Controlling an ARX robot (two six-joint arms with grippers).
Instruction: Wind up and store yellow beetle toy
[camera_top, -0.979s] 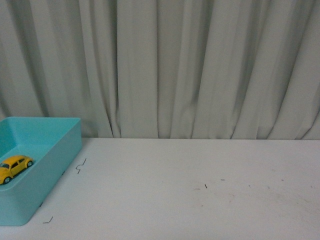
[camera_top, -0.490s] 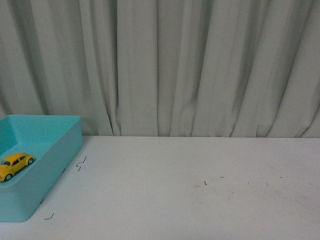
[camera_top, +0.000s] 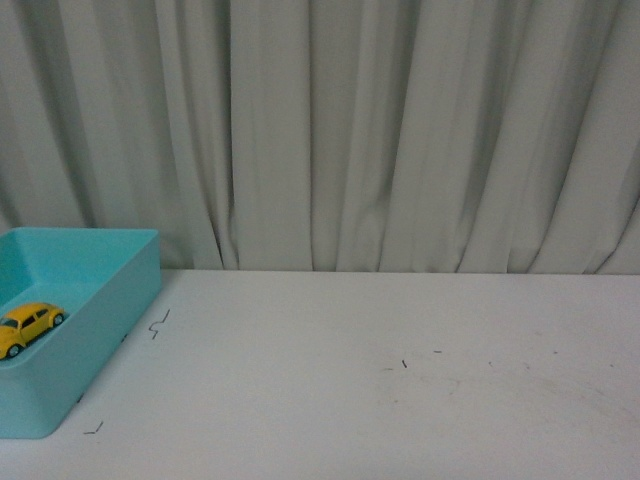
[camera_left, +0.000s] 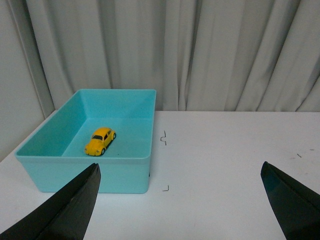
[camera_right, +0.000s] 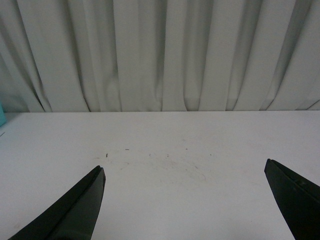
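The left gripper (camera_left: 180, 200) hangs wide open and empty, back from the teal bin (camera_left: 95, 175); the right gripper (camera_right: 185, 205) likewise gapes empty. The yellow car (camera_left: 100, 141) sits inside the bin on a white table (camera_top: 400, 380) before grey curtains (camera_top: 350, 130). The bin appears in nearly the same place as earlier.

Teal bin (camera_top: 120, 300) cut off by the front view's edge (left side).
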